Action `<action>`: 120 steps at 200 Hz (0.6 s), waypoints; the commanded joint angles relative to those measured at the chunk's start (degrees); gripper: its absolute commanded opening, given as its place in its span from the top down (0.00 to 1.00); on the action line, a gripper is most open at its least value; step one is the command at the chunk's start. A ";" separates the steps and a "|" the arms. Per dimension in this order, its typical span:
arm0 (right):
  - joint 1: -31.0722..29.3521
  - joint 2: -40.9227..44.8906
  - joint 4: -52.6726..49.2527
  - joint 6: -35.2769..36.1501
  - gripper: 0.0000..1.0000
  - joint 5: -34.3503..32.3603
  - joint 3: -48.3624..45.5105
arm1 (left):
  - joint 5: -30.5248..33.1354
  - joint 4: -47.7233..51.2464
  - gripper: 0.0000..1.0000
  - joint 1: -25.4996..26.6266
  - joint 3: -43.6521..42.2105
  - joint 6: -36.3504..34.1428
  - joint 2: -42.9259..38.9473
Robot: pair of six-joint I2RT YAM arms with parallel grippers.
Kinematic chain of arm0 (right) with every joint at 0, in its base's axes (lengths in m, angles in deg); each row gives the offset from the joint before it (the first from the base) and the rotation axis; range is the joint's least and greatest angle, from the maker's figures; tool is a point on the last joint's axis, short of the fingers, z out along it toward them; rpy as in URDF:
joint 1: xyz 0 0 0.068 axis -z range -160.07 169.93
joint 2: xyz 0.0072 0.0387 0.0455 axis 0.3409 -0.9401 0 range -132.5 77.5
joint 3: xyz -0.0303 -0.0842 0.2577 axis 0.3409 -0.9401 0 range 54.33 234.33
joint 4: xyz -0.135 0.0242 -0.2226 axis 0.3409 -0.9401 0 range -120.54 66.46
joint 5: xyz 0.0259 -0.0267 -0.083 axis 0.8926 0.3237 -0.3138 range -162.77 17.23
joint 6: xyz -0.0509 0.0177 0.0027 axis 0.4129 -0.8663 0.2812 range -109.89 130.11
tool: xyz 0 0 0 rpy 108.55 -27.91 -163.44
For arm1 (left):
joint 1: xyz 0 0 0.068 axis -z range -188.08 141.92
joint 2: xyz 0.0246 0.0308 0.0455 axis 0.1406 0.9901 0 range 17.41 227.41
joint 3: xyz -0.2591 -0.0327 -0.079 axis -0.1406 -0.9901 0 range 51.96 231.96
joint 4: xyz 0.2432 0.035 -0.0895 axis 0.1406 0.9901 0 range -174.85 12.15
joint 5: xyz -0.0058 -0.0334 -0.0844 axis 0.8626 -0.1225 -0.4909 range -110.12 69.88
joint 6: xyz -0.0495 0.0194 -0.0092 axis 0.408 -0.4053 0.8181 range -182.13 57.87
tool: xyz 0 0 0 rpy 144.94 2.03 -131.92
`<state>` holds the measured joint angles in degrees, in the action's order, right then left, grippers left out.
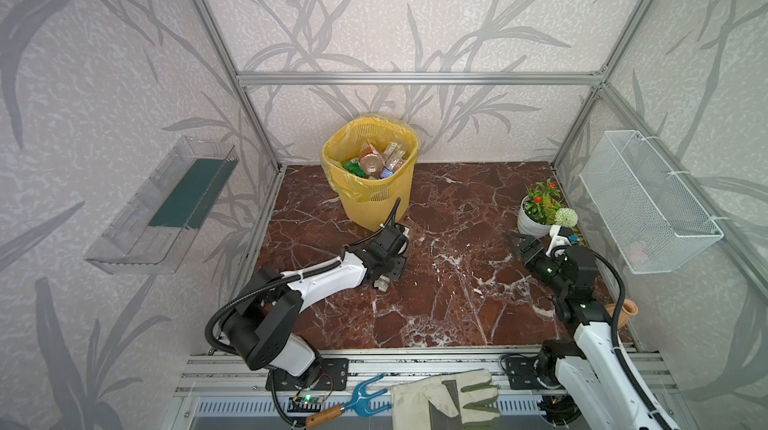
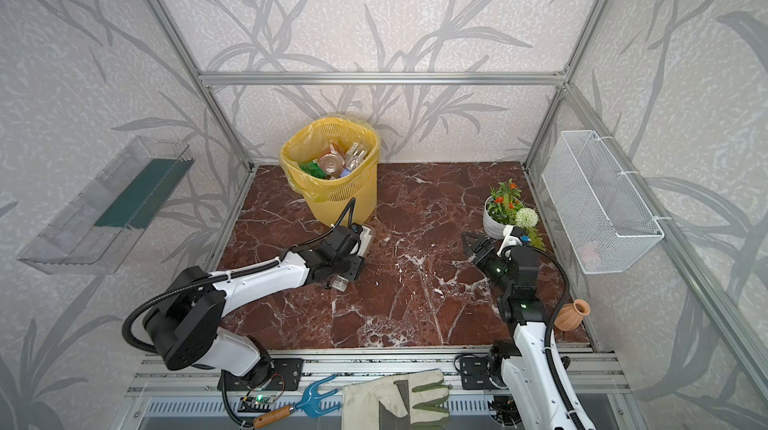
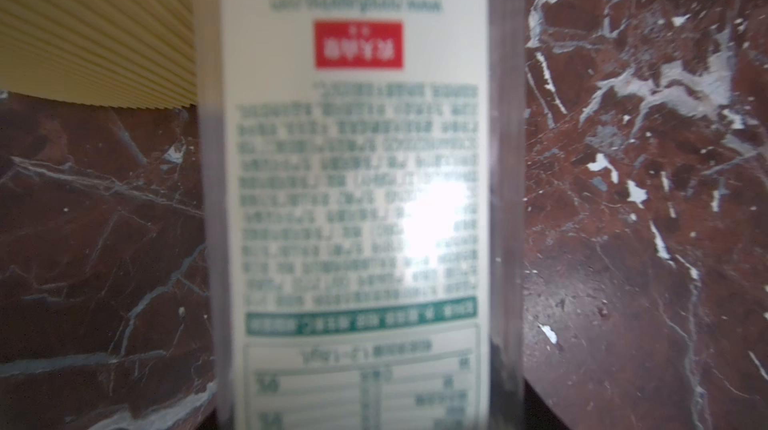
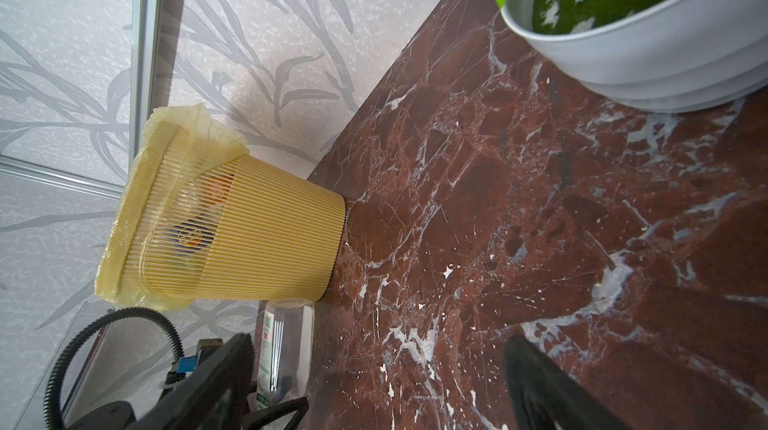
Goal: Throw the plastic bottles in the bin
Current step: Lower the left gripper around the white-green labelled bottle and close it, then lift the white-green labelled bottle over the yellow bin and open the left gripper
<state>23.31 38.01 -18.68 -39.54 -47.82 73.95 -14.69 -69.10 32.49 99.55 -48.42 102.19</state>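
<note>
Yellow perforated plastic bin [image 1: 376, 203] holds bottles [image 1: 371, 162]; clear labelled bottle [image 3: 353, 136] lies base towards it at left fingers [image 1: 395, 269], grip indeterminate; right fingers [image 4: 548, 386] wide apart, empty

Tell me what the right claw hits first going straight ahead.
The right claw likely meets bare marble tabletop first, just short of the bin; depth is unclear.

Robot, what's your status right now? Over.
Left claw over bottle lying by bin, grip unclear. Right claw open, near plant. Nothing blocking bin.
</note>
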 commanded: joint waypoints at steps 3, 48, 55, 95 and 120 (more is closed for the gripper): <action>-0.19 0.80 0.32 0.77 0.06 -0.21 -0.54 | 0.63 -0.50 0.42 1.69 -1.02 0.95 -6.06; -0.21 0.23 -0.05 1.41 0.07 0.43 0.29 | 3.63 -0.59 0.42 5.44 -2.57 1.14 -19.50; -0.23 0.13 -0.35 1.69 0.07 0.45 0.42 | 4.10 -0.78 0.42 5.77 -2.84 0.76 -21.85; -0.42 -0.72 0.07 1.84 0.07 1.31 0.55 | 7.82 -3.22 0.45 6.75 -2.94 -3.22 -35.06; -1.00 -1.45 1.00 1.57 0.08 1.25 0.81 | 9.68 -5.89 0.46 6.88 -2.29 -7.13 -41.65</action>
<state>23.02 37.01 -18.83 -38.40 -47.21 73.95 -8.48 -71.22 39.12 97.15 -50.76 65.40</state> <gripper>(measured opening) 0.924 0.598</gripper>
